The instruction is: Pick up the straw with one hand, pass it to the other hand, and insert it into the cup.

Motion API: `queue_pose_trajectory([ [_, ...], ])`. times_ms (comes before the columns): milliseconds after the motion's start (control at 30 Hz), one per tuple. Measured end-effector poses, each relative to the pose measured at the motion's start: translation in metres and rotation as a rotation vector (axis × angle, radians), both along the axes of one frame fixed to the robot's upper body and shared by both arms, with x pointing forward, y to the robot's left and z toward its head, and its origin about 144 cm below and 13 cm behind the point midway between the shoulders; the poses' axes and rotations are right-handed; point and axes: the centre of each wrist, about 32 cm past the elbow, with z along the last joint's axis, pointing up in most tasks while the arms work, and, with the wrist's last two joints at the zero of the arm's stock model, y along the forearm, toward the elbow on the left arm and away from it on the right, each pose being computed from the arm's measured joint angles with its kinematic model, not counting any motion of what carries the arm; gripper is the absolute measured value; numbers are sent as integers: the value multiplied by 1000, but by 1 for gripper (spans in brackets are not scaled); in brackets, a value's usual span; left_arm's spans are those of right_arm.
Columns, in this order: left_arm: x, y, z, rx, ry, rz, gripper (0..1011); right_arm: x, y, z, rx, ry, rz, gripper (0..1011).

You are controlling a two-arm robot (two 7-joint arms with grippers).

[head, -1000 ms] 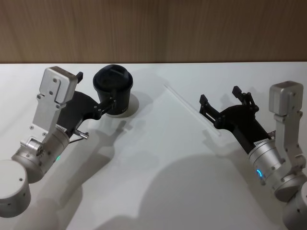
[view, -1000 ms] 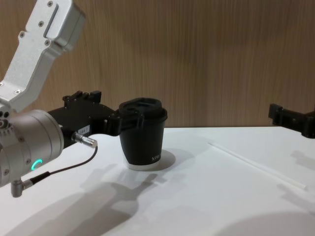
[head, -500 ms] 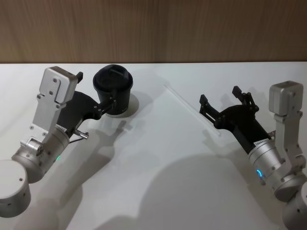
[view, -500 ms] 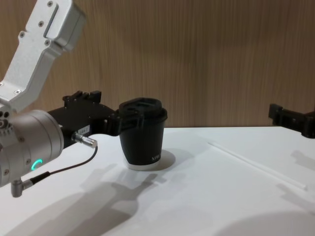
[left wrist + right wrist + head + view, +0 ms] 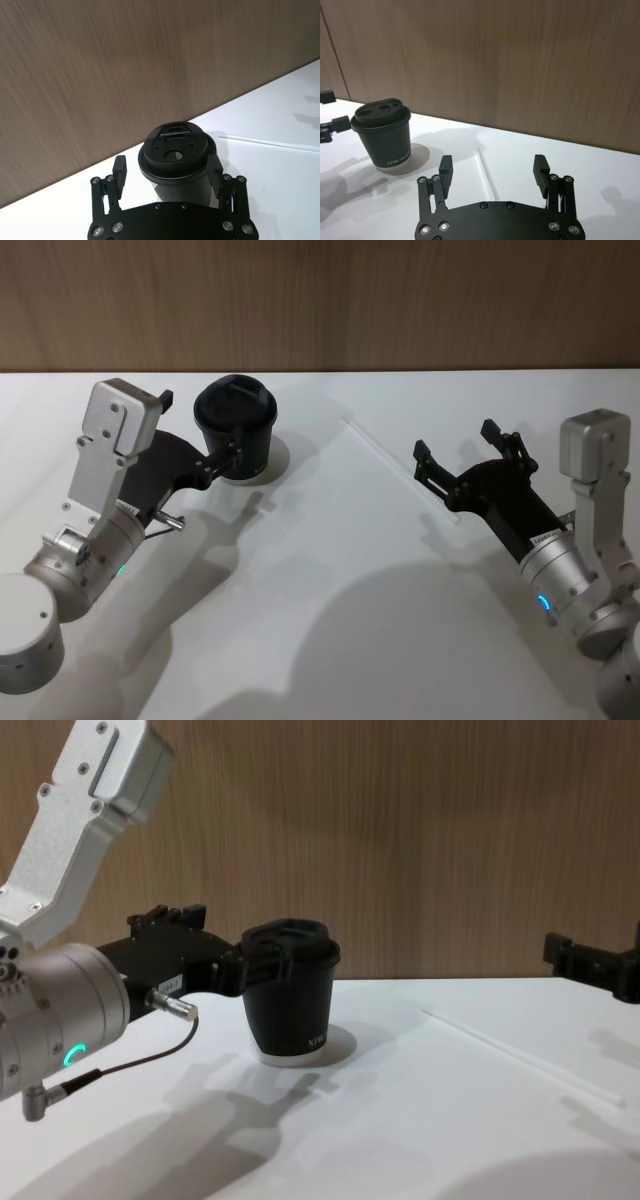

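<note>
The straw (image 5: pixel 385 457) lay flat on the white surface (image 5: pixel 330 580), well to the right of the cup (image 5: pixel 235 425). It ran diagonally from near the back wall toward the robot's right. It was touched by nothing, and no shift in it was seen against the pictures from 1 second and 0.5 seconds before.

Only 1 small change was seen. The right pincer (image 5: pixel 455 438) had been edged just barely leftward, toward the near part of the straw. Its 2 fingers were spread wide and nothing was held. In the right wrist view the straw (image 5: pixel 487 172) was framed between them, and in the chest view the pincer was held above the surface.

This was judged to be the start of the approach to the pick. The descent and the closing were not yet done, and a thin straw lying flat would call for fingertips brought very low.

The left pincer (image 5: pixel 201 424) had not been moved. It was open and set astride the upright, lidded cup at lid height, 1 finger close against the rim and the other apart. Handover and insertion were judged not yet begun.
</note>
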Motion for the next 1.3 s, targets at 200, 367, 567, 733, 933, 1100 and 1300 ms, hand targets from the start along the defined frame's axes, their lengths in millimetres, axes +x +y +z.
queue_pose_trajectory([
  [200,0,0,0,0,0,0,1000,3,-4,1,-25,-1,48,1001],
  [367,0,0,0,0,0,0,1000,8,-9,2,-57,11,93,1001],
  [567,0,0,0,0,0,0,1000,16,-13,3,-88,48,127,1001],
  [733,0,0,0,0,0,0,1000,24,-17,3,-102,83,135,1001],
  [933,0,0,0,0,0,0,999,37,-23,4,-117,130,133,1001],
  [1100,0,0,0,0,0,0,1000,44,-28,4,-123,155,132,1001],
  [1300,0,0,0,0,0,0,1000,50,-34,5,-133,184,135,1001],
])
